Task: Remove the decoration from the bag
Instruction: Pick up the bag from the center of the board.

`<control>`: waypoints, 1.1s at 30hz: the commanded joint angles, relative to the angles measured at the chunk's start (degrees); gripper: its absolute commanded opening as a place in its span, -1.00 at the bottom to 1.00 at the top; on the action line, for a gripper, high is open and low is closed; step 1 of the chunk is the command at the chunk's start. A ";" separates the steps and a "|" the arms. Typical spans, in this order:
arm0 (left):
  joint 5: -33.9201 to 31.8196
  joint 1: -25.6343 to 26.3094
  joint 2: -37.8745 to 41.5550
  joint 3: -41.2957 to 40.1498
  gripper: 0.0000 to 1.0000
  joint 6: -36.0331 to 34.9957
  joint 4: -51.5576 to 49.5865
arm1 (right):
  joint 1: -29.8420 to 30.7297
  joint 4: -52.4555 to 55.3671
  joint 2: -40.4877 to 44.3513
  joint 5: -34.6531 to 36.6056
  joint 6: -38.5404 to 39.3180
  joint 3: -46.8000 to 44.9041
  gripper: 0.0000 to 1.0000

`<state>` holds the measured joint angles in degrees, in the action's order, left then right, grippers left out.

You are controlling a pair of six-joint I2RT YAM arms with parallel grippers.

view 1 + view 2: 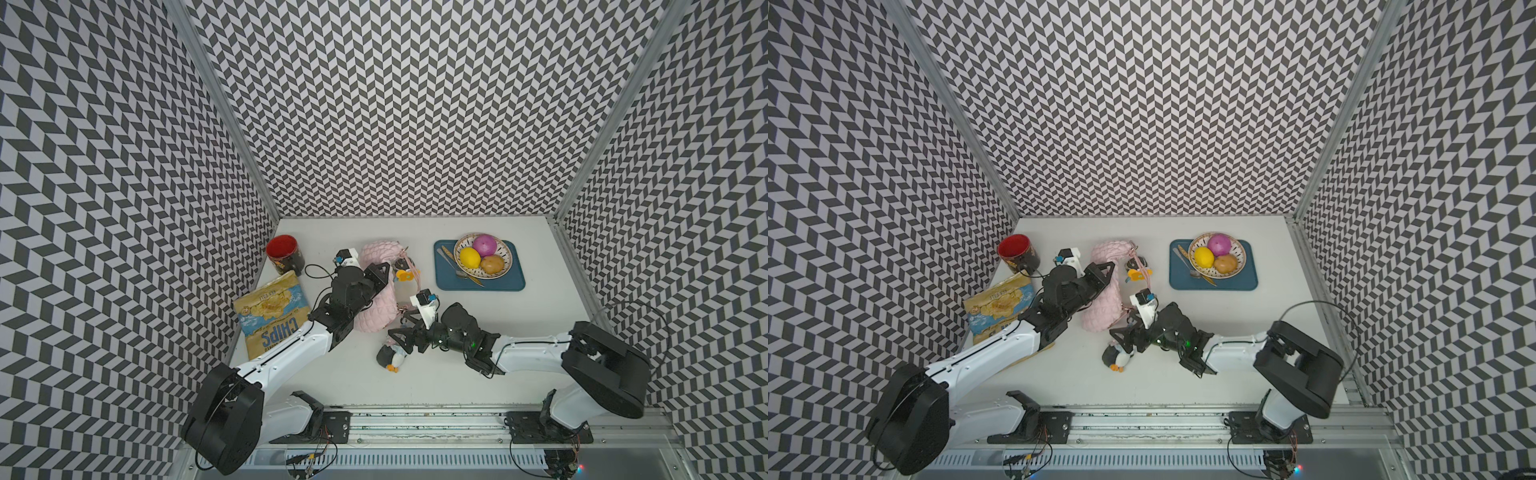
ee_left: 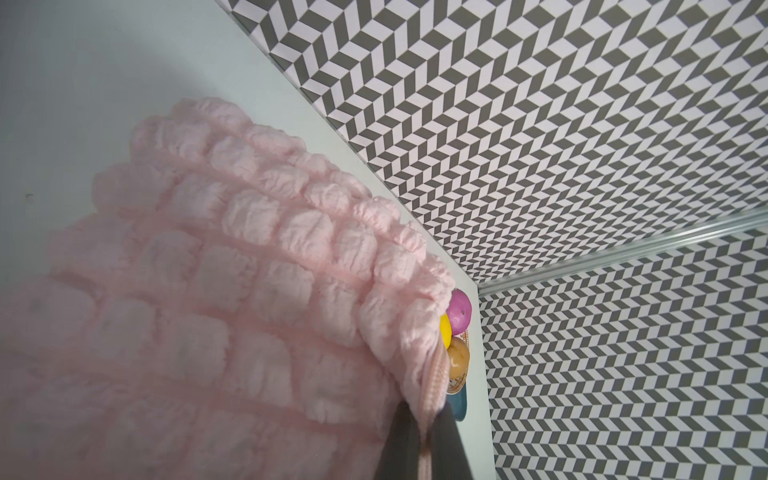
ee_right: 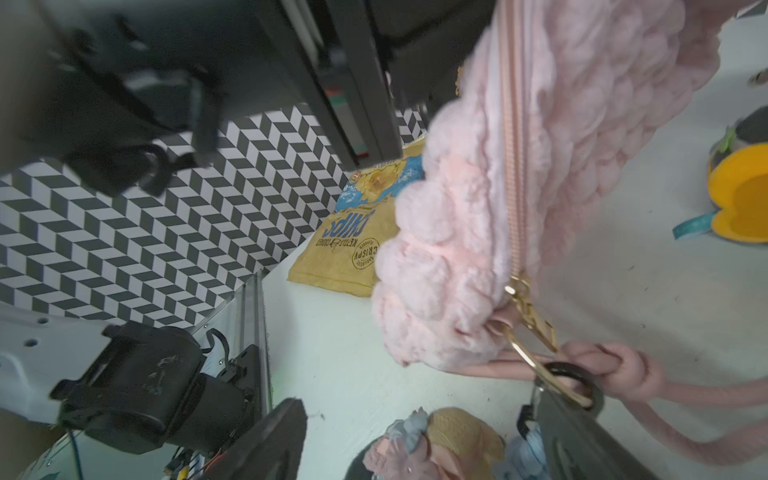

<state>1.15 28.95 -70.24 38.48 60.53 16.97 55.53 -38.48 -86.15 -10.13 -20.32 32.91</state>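
Centre-frame in both top views: puffy, quilted pale-pink bag, long axis running top to bottom. Clamped shut on its zipper edge, left gripper. Just below the bag's lower end, fuzzy plush penguin, apparently tethered by black ring to shiny gold clasp. Nearer by far, right gripper, jaws spread wide, beside the penguin, pinching nothing.

**Camera layout**

Both top views look steeply down from above the robot's base edge, sharing the whole table. The left wrist camera sits close against the bag, facing the bowl at the table's 1 o'clock. The right wrist camera, equally near the bag, faces the chips packet at 9 o'clock.
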 commanded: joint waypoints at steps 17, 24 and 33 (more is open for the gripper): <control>24.28 -9.32 0.33 11.78 -1.00 -31.54 -12.20 | -12.64 14.91 11.52 12.89 37.46 6.98 0.88; 27.08 -9.35 1.49 15.86 -1.00 -38.61 -22.85 | -12.64 0.38 3.30 14.16 45.31 10.43 0.90; 29.61 -9.35 4.27 17.46 -1.00 -46.58 -29.22 | -13.16 -2.19 -6.43 4.51 49.25 17.02 0.91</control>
<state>28.23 19.57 -68.77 53.01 18.90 -11.46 42.70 -36.32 -91.37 -0.34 26.72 48.38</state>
